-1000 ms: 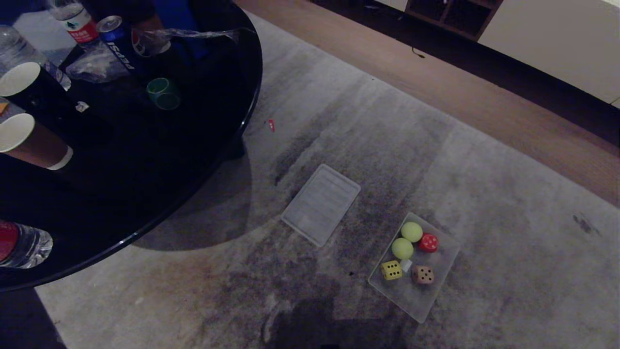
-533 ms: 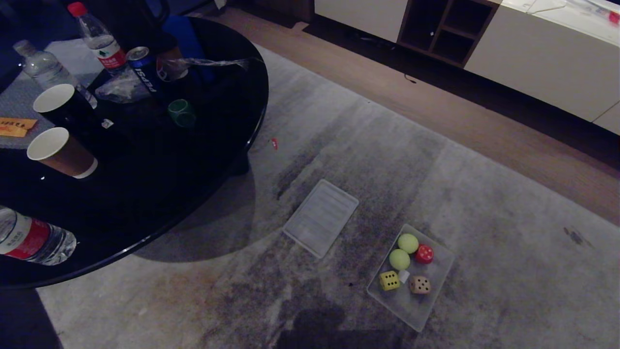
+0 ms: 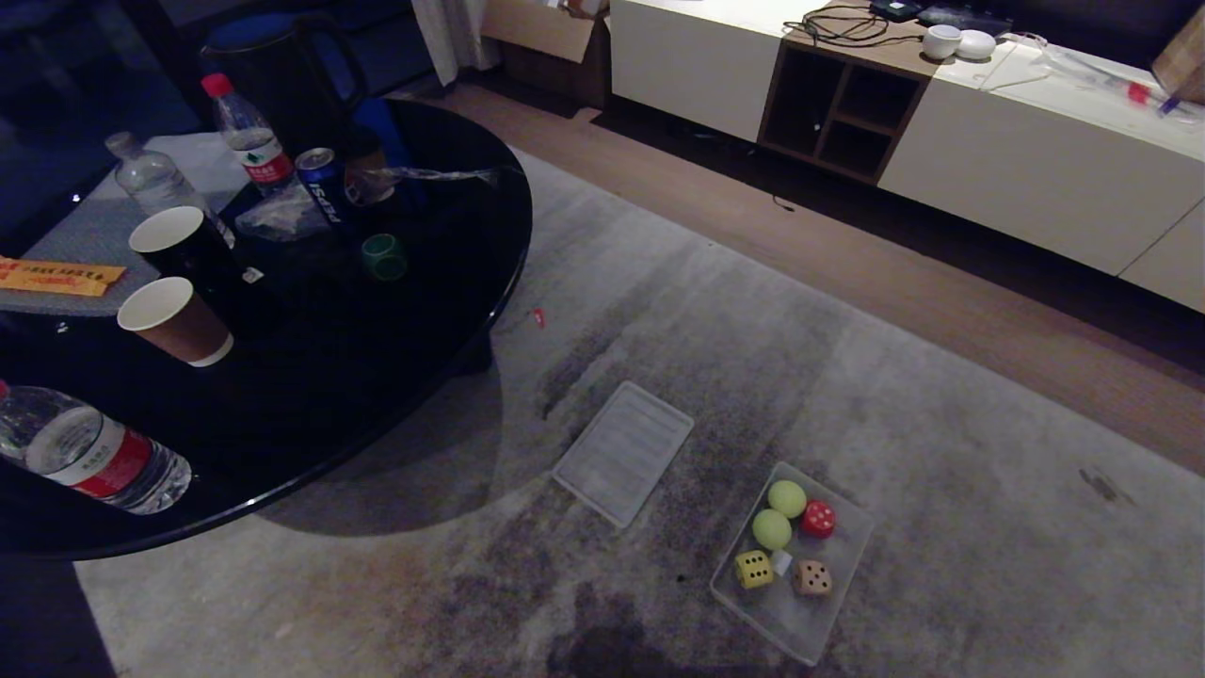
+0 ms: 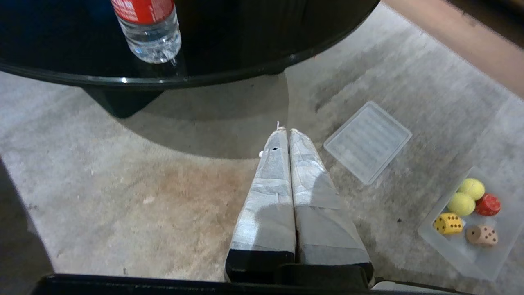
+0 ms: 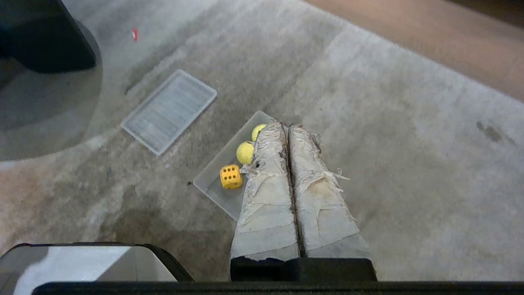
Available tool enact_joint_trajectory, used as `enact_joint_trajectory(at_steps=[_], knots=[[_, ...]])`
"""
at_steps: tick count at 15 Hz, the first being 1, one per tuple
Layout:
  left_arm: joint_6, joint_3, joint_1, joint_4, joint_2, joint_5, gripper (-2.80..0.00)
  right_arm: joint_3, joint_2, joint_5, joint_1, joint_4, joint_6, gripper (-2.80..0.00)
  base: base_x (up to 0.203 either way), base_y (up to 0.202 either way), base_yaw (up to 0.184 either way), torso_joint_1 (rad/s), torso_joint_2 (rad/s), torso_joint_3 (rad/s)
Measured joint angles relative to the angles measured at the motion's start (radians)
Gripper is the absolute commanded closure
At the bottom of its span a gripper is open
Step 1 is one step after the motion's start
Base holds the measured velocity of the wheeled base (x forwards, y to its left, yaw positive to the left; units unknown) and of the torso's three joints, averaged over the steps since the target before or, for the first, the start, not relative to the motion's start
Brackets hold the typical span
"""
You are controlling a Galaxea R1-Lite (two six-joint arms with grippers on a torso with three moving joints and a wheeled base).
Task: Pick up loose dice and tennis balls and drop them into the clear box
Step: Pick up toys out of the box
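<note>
The clear box (image 3: 828,617) lies on the grey carpet at the lower right of the head view. Inside it are two tennis balls (image 3: 787,498) (image 3: 772,529), a red die (image 3: 818,519), a yellow die (image 3: 754,569) and a tan die (image 3: 811,578). Neither arm shows in the head view. My left gripper (image 4: 286,131) hangs shut and empty high over the carpet, with the box (image 4: 487,262) off to its side. My right gripper (image 5: 287,126) is shut and empty too, high above the box (image 5: 217,186), and its fingers hide part of it.
The flat ribbed lid (image 3: 623,452) lies on the carpet beside the box. A round black table (image 3: 377,377) at the left carries water bottles, paper cups (image 3: 174,320), a can and a small green object (image 3: 384,257). A low white cabinet (image 3: 1017,169) lines the far wall.
The whole head view has shifted: the camera has tilted up, so the box and lid sit lower and more of the far cabinet has come into sight. Nothing on the carpet has moved.
</note>
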Motion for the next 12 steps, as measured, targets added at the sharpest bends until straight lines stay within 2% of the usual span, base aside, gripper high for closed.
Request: enact_joint_trajectory(at_steps=[12], knots=[[0.0, 0.0, 0.0, 0.0, 0.0, 0.0, 0.0, 0.0, 0.0, 0.0, 0.0, 0.0, 0.0, 0.0, 0.0, 0.0, 0.0, 0.002, 0.0, 0.203]])
